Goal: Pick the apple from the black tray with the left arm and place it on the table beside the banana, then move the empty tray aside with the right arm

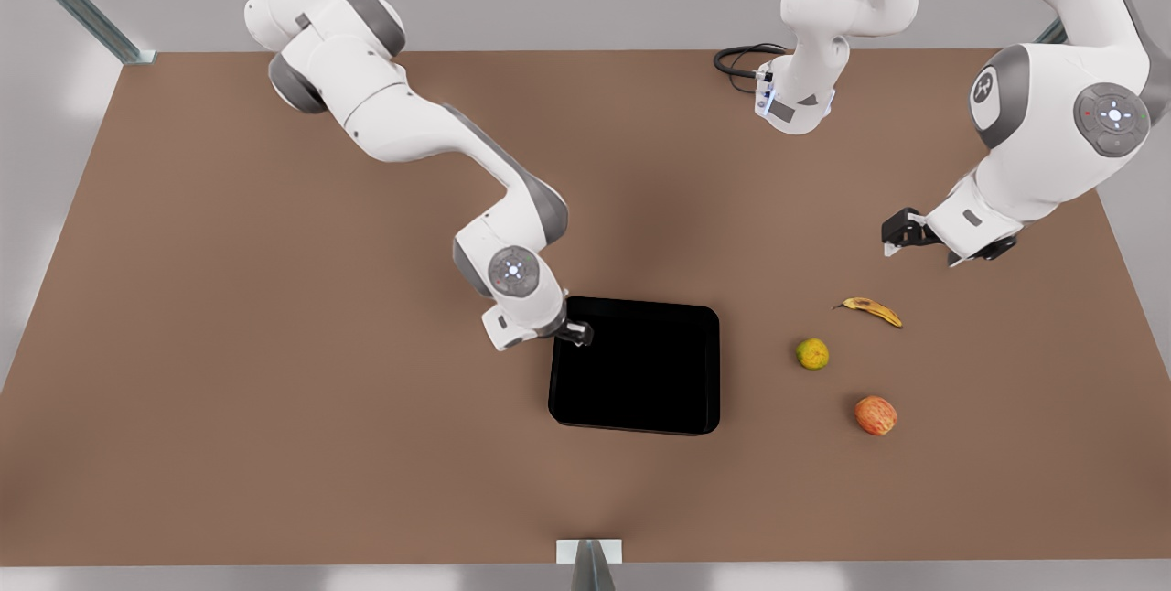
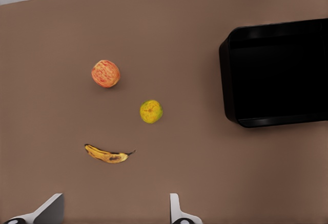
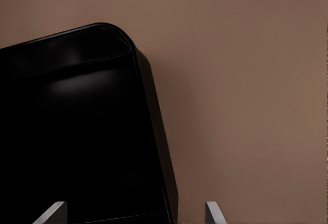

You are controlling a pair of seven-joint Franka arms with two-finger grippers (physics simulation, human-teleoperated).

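The black tray [image 1: 636, 364] lies empty mid-table [image 1: 274, 408]. On the bare tabletop, at the front view's right, rests the red-orange apple [image 1: 875, 415], a short way in front of the banana [image 1: 871, 309]. My left gripper [image 1: 901, 232] hovers open above the table behind the banana; its wrist view takes in the apple [image 2: 105, 74], the banana [image 2: 106, 155] and the tray [image 2: 277, 70], with the gripper [image 2: 114, 215] holding nothing. My right gripper [image 1: 576, 332] is open at the tray's back corner on the front view's left. In its own view the right gripper [image 3: 132, 216] straddles the tray's rim [image 3: 154, 121].
A yellow-green round fruit [image 1: 811, 353] [image 2: 151, 111] sits between the tray and the banana. A black cable [image 1: 741, 59] loops at the table's back edge. A small metal bracket [image 1: 588, 554] stands at the front edge. Wide bare tabletop stretches across the front view's left.
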